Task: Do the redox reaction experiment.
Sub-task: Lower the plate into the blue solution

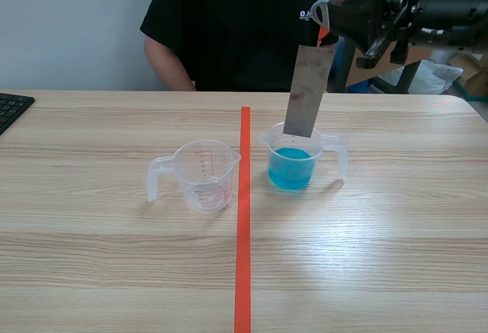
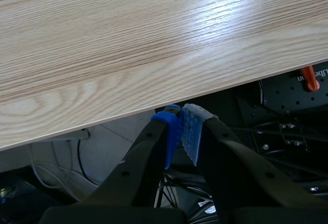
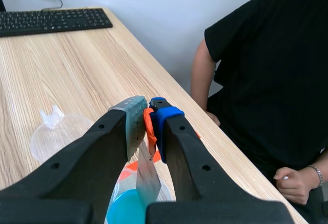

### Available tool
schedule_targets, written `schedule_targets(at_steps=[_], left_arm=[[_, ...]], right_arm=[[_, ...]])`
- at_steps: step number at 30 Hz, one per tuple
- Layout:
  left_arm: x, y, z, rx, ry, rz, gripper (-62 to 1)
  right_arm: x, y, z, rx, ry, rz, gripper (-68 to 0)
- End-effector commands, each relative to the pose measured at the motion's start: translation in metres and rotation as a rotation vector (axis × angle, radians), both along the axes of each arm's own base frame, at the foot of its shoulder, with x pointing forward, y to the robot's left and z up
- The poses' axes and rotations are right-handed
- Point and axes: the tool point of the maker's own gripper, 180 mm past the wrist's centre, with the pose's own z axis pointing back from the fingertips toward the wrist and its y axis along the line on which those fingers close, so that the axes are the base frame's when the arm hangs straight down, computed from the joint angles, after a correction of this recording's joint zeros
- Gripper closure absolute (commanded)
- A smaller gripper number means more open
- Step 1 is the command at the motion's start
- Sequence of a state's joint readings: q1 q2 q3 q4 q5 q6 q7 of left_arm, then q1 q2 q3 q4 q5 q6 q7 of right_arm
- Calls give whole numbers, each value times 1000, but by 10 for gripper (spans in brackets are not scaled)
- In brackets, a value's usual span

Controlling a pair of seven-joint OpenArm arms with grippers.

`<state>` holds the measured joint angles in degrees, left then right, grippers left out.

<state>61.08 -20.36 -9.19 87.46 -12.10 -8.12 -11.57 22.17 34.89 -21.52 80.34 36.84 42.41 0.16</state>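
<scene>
Pads (image 2: 171,131) are pressing together with nothing between them on the left gripper (image 2: 180,117), hanging just off the edge of the table (image 2: 128,39). Farther right, an empty measuring cup (image 1: 202,174) is standing left of the orange tape line (image 1: 243,219) and a cup of blue liquid (image 1: 293,164) just right of it. Above that cup the right gripper (image 1: 323,30) is pinching an orange clip holding a metal strip (image 1: 305,93), whose lower end is dipping inside the rim, still just above the liquid.
</scene>
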Motion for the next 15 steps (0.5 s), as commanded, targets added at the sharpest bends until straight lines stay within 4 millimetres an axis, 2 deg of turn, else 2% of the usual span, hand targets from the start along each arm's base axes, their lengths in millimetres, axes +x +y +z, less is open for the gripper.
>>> schedule_targets(at_steps=[1, 15], left_arm=[[3, 1, 3, -2, -14, -4, -31], [4, 1, 3, -2, -16, -4, -31]], right_arm=[[3, 0, 12, 25, -26, 6, -16], [11, 7, -18, 19, 24, -11, -15]])
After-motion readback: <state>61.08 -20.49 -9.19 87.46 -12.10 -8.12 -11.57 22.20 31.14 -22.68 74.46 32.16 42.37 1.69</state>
